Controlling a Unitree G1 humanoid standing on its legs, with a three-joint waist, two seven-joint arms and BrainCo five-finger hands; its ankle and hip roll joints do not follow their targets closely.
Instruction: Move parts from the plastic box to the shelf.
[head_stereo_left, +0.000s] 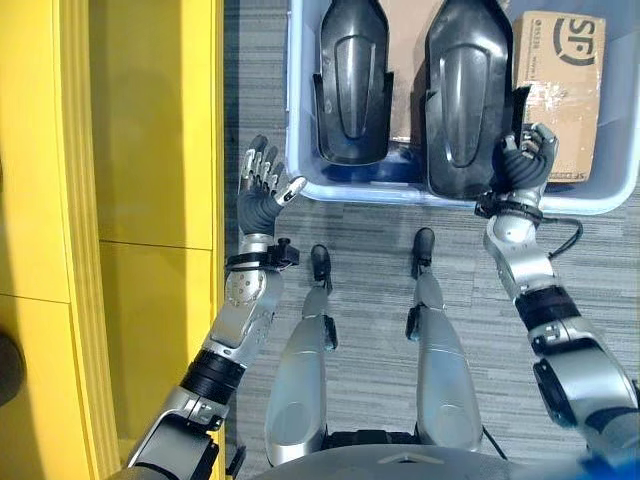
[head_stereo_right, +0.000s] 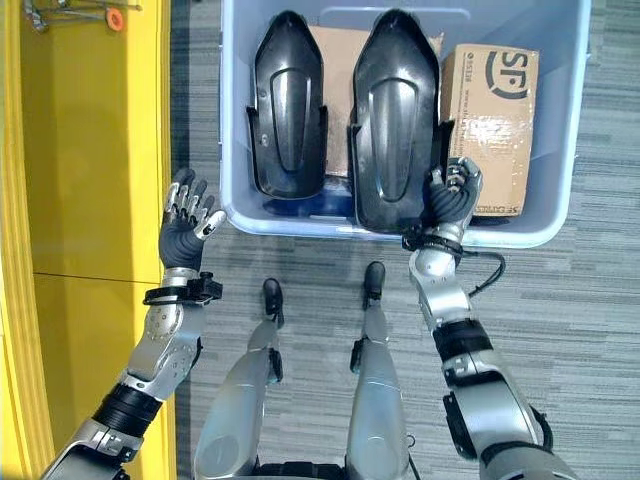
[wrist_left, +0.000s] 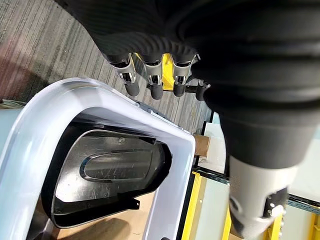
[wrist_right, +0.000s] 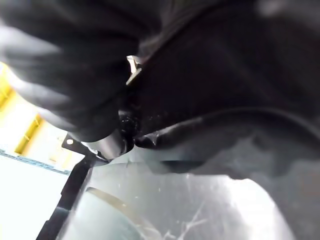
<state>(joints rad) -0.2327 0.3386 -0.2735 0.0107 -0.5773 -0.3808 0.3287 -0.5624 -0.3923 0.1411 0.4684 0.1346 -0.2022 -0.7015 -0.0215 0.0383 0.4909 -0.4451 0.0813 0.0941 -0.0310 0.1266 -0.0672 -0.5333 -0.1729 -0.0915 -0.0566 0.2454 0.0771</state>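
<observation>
A pale blue plastic box (head_stereo_right: 232, 150) sits on grey striped carpet (head_stereo_right: 600, 300), directly ahead of the robot. In and above it are two black moulded parts side by side, lengthwise: the left part (head_stereo_right: 288, 105) and the larger right part (head_stereo_right: 395, 120), with a flat brown cardboard sheet (head_stereo_right: 335, 60) showing between them and a taped cardboard carton (head_stereo_right: 490, 125) against the box's right wall. The right hand (head_stereo_right: 450, 200) is at the near right corner of the box, at the near end of the right part; its fingers (head_stereo_right: 462, 178) are curled over the part's edge beside the carton, and the right wrist view shows black plastic pressed close against the hand, consistent with a grip on that part. The left hand (head_stereo_left: 262, 190) is raised just outside the box's near left corner, apart from it, with fingers (head_stereo_left: 258, 160) straight and spread and the thumb out, holding nothing. In the left wrist view the box rim and the left part (wrist_left: 117, 170) lie beyond the fingertips, untouched. A yellow shelf unit (head_stereo_left: 150, 150) stands along the robot's left side. Only the left part rests in the box; the right part is being lifted.
</observation>
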